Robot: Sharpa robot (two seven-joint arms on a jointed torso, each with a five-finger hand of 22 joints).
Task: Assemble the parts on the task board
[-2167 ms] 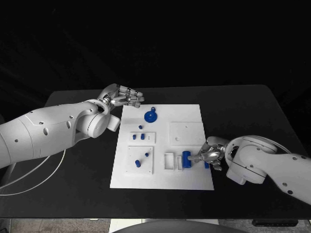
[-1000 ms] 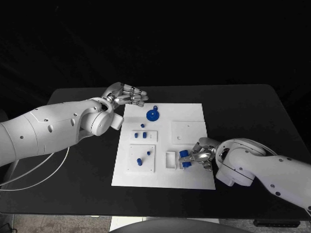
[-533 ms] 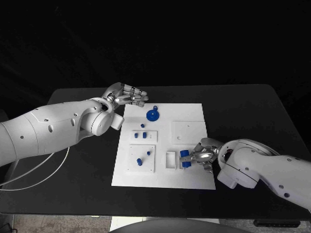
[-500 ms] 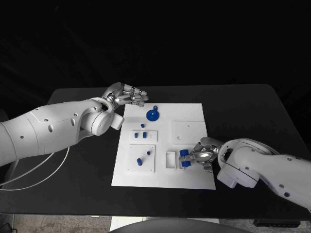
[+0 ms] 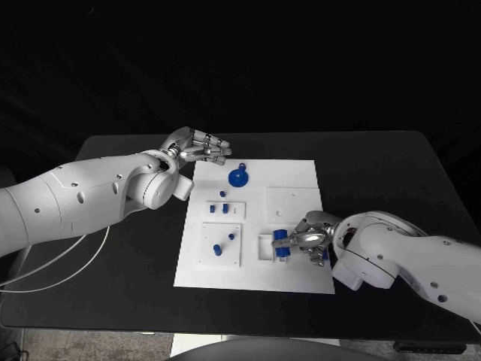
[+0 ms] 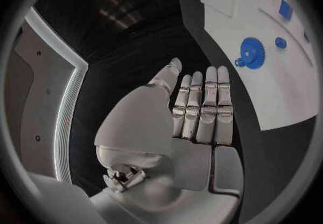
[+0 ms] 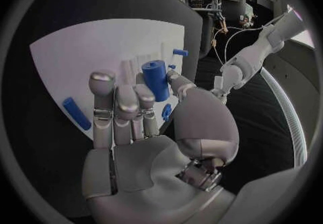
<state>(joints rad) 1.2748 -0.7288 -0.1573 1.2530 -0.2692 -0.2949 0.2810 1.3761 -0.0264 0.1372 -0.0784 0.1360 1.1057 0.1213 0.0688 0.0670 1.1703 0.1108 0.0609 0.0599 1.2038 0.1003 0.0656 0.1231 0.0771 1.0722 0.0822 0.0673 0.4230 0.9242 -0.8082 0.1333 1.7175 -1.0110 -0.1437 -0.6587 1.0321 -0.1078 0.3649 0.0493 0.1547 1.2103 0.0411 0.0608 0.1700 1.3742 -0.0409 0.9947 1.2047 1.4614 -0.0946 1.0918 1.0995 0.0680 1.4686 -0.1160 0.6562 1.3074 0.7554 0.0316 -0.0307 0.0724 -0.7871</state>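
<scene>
Right robot hand [image 5: 306,239] shifted left, gripping blue cylinder [image 7: 155,79]

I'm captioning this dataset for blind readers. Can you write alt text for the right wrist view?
The right robot hand pinches a horizontal blue cylinder between thumb and fingers above the white task board. A loose blue bar lies on the board beside the fingers.
</scene>
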